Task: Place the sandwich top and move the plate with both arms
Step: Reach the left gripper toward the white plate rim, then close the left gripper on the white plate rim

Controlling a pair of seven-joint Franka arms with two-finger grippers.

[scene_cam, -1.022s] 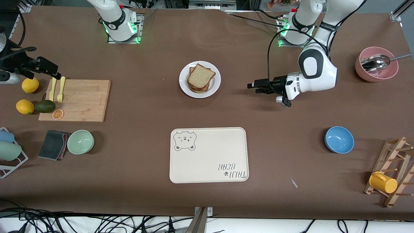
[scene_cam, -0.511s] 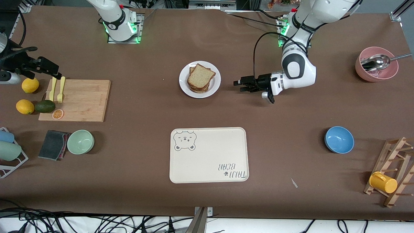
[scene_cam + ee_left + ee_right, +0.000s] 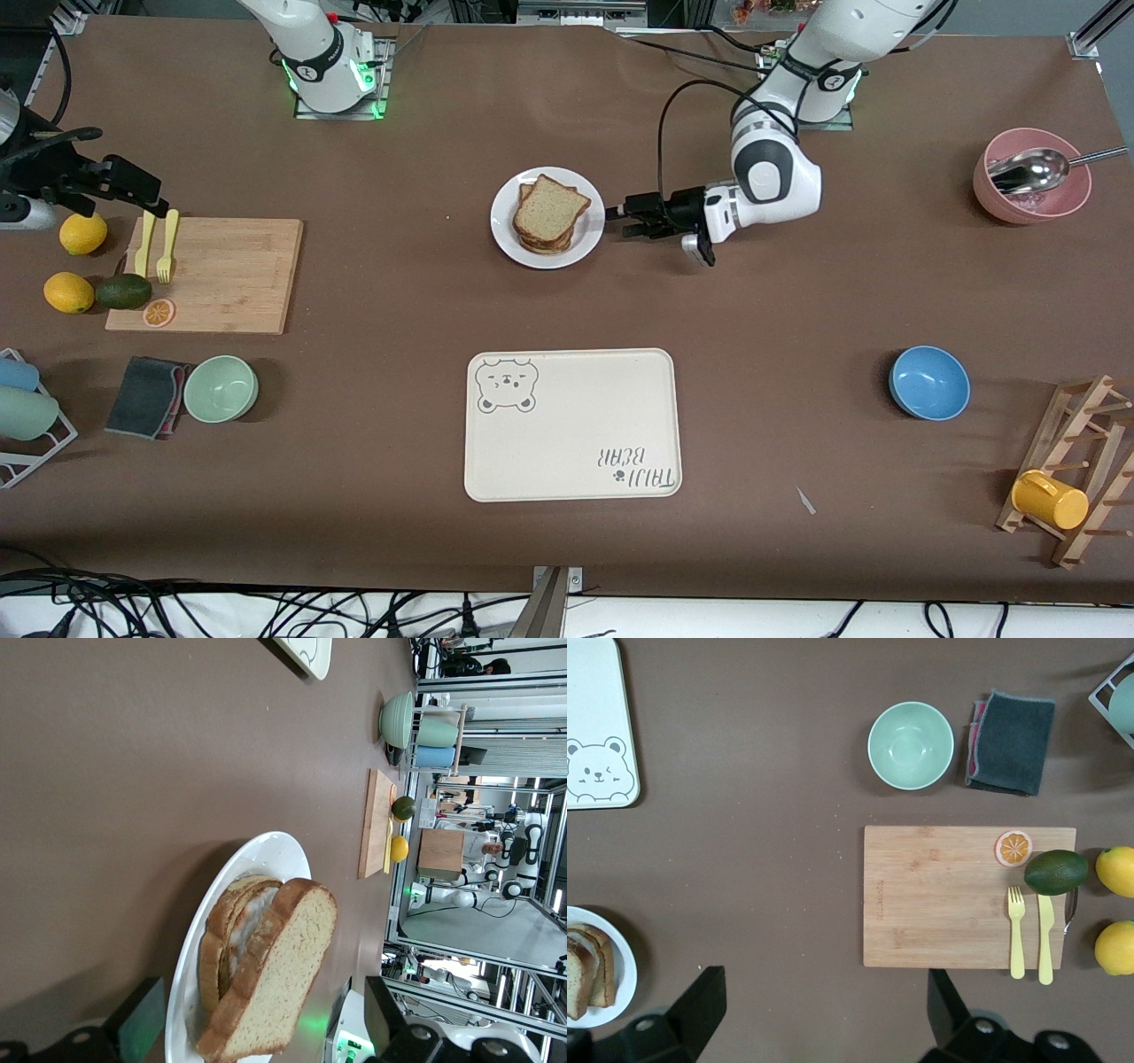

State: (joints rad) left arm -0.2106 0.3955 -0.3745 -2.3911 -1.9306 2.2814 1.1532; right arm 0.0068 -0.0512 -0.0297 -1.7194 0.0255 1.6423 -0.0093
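The sandwich top [image 3: 550, 208] lies on a stack of slices on the white plate [image 3: 592, 237], in the middle of the table toward the robots' bases. My left gripper [image 3: 631, 218] is open and level with the table, just beside the plate's rim on the left arm's side. In the left wrist view the bread [image 3: 288, 974] and the plate [image 3: 257, 855] stand close before the open left gripper [image 3: 261, 1028]. My right gripper [image 3: 151, 202] waits open and empty, high over the right arm's end by the cutting board. The right wrist view shows the plate [image 3: 622, 967] at its edge and the right gripper [image 3: 824, 1019].
A cream bear-printed tray [image 3: 571, 425] lies nearer the front camera than the plate. A cutting board [image 3: 208, 275] with fork, knife, avocado and lemons, a green bowl [image 3: 221, 388] and a cloth are at the right arm's end. A blue bowl [image 3: 928, 382], a pink bowl [image 3: 1032, 186] and a mug rack [image 3: 1076, 478] are at the left arm's end.
My left gripper has moved a short way over the table up to the plate's rim. The right arm, plate and sandwich have not moved.
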